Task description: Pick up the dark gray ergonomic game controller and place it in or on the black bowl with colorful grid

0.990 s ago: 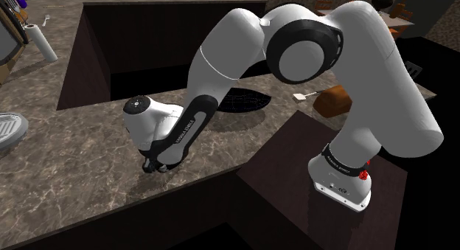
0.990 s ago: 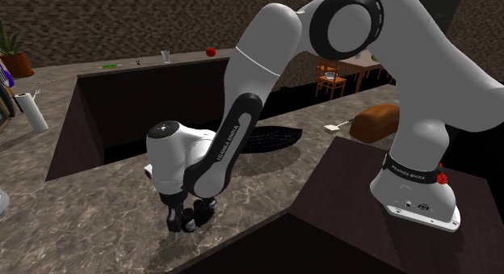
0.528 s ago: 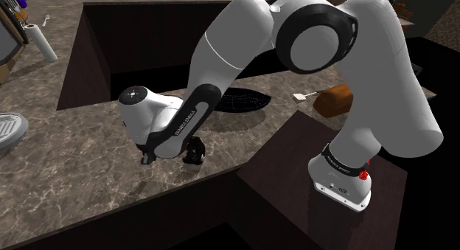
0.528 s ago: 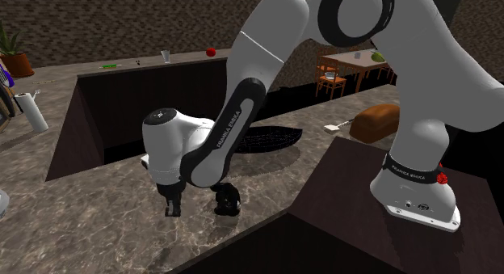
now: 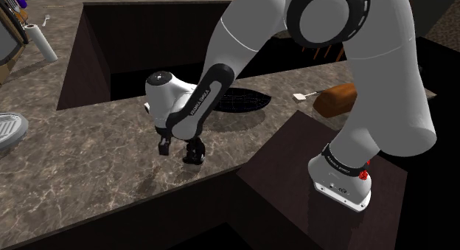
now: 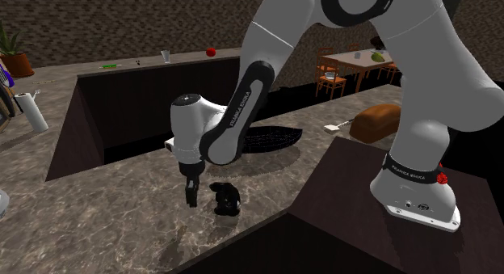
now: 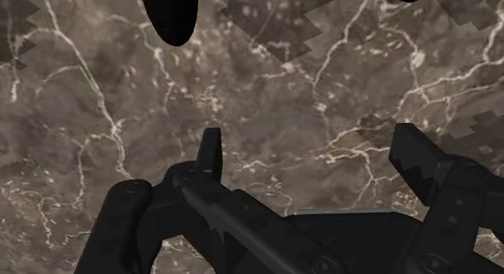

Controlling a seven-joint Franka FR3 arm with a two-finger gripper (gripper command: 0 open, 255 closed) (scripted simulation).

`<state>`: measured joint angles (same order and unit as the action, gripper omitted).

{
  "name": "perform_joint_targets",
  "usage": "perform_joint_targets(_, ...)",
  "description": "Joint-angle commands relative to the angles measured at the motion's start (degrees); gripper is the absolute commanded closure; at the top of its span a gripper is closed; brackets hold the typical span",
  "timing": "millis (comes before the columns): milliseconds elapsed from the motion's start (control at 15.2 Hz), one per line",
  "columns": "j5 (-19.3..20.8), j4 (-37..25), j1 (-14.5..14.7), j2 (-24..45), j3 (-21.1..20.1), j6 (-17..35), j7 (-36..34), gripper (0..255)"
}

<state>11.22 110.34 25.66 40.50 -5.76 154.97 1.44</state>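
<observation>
The dark game controller [image 5: 194,151] [image 6: 228,199] stands on edge on the marbled counter, a short way in front of the black bowl with a faint grid [image 5: 240,101] [image 6: 270,139]. My gripper [image 5: 178,147] [image 6: 208,196] points down at the counter with its fingers wide apart. One finger [image 6: 191,191] is clear of the controller; the other is clear of it too. In the wrist view the gripper [image 7: 270,171] is spread, and a dark body, apparently the controller [image 7: 234,216], lies at the top edge, beyond the fingertips. It touches neither finger.
A deep dark recess [image 5: 147,49] cuts into the counter behind the bowl. A brown loaf [image 5: 335,99] and a small white item [image 5: 301,96] lie beyond the stand box [image 5: 332,153]. A paper towel roll [image 5: 40,42] and a grey dish [image 5: 7,130] sit at the shoulder view's left.
A second ago the fingers were closed around the controller. They have spread, and the hand has swung toward the bowl; the controller now stands on the counter away from both fingers.
</observation>
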Motion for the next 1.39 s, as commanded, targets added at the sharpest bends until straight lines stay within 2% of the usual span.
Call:
perform_joint_targets(0,-0.87,3.32,-3.52,-2.13,-0.96,0.98,3.02,0)
perform_joint_targets(330,-3.14,9.25,-11.84,-5.6,-3.3,2.54,10.21,0)
perform_joint_targets(858,-2.22,6.61,-10.63,0.26,-2.01,5.8,9.52,0)
perform_joint_targets(1320,-2.23,6.62,-10.63,0.24,-2.01,5.8,9.52,0)
